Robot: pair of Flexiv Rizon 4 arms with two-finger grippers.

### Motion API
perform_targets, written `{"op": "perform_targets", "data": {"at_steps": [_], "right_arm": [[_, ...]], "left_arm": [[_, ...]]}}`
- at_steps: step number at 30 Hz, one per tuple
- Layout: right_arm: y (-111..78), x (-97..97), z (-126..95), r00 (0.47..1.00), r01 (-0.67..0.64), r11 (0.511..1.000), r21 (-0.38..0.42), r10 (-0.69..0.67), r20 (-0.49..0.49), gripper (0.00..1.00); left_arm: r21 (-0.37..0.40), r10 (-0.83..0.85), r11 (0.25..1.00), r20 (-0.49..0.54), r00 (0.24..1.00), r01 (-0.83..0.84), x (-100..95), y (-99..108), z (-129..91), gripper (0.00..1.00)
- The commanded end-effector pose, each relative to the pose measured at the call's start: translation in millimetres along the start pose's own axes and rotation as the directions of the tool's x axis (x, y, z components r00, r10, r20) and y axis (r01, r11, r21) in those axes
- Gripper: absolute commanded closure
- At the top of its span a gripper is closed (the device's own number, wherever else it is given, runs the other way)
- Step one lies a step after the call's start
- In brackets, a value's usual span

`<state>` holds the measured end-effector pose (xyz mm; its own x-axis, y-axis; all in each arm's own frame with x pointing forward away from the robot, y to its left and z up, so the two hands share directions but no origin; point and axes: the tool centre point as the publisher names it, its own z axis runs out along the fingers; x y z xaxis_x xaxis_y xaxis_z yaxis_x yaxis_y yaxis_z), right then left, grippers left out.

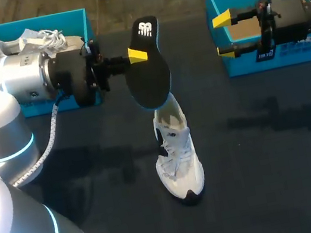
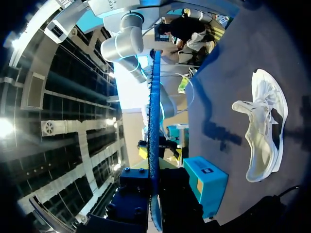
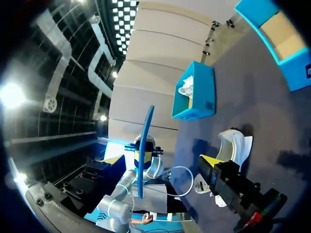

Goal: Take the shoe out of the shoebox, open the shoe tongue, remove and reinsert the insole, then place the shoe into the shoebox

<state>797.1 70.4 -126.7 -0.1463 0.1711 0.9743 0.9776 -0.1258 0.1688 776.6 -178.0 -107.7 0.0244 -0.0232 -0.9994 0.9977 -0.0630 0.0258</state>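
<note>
My left gripper (image 1: pixel 137 55) is shut on a black insole (image 1: pixel 147 63) and holds it in the air over the middle of the table. In the left wrist view the insole (image 2: pixel 154 126) stands edge-on between the fingers. Below it a white shoe (image 1: pixel 179 162) sits on the dark table, heel toward the far side, tongue pulled up; the left wrist view has the shoe (image 2: pixel 265 131) lying off to one side. My right gripper (image 1: pixel 224 35) hovers open and empty at the right shoebox (image 1: pixel 278 58). From the right wrist the insole (image 3: pixel 144 145) is ahead, apart from the fingers.
A second blue shoebox (image 1: pixel 75 22) at the far left holds another white shoe (image 1: pixel 34 41). A white cable (image 1: pixel 51 138) hangs from my left arm. Bare dark table (image 1: pixel 269 144) stretches in front of the right shoebox.
</note>
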Motion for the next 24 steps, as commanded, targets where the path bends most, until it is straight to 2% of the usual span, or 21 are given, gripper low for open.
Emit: {"op": "perform_targets", "data": {"at_steps": [1, 6, 8, 11, 12, 16, 20, 24], "right_arm": [[-2.5, 0.7, 1, 1.0, 0.0, 1.0, -0.005, 0.0, 0.002, 0.0], [-2.5, 0.7, 1, 1.0, 0.0, 1.0, -0.005, 0.0, 0.002, 0.0], [-2.5, 0.7, 1, 1.0, 0.0, 1.0, -0.005, 0.0, 0.002, 0.0], [-2.5, 0.7, 1, 1.0, 0.0, 1.0, -0.005, 0.0, 0.002, 0.0], [-2.5, 0.7, 1, 1.0, 0.0, 1.0, -0.005, 0.0, 0.002, 0.0], [-2.5, 0.7, 1, 1.0, 0.0, 1.0, -0.005, 0.0, 0.002, 0.0], [-2.5, 0.7, 1, 1.0, 0.0, 1.0, -0.005, 0.0, 0.002, 0.0], [-2.5, 0.7, 1, 1.0, 0.0, 1.0, -0.005, 0.0, 0.002, 0.0]], "left_arm": [[0.001, 0.001, 1.0, -0.001, 1.0, -0.001, -0.4, 1, 0, 1.0], [0.001, 0.001, 1.0, -0.001, 1.0, -0.001, -0.4, 1, 0, 1.0], [-0.005, -0.193, 0.981, -0.032, 0.981, 0.193, -5.5, -4, 0, 1.0], [-0.03, -0.425, 0.905, -0.106, 0.899, 0.424, -10.1, -10, 1, 1.0], [-0.06, -0.508, 0.861, -0.121, 0.853, 0.505, -11.4, -11, 1, 1.0], [-0.101, -0.694, 0.72, -0.132, 0.708, 0.687, -15.9, -15, 0, 1.0], [-0.122, -0.857, 0.514, -0.128, 0.5, 0.849, -12.5, -18, -1, 1.0], [-0.189, -0.953, 0.299, -0.104, 0.284, 0.935, -3.4, -21, 1, 1.0]]}}
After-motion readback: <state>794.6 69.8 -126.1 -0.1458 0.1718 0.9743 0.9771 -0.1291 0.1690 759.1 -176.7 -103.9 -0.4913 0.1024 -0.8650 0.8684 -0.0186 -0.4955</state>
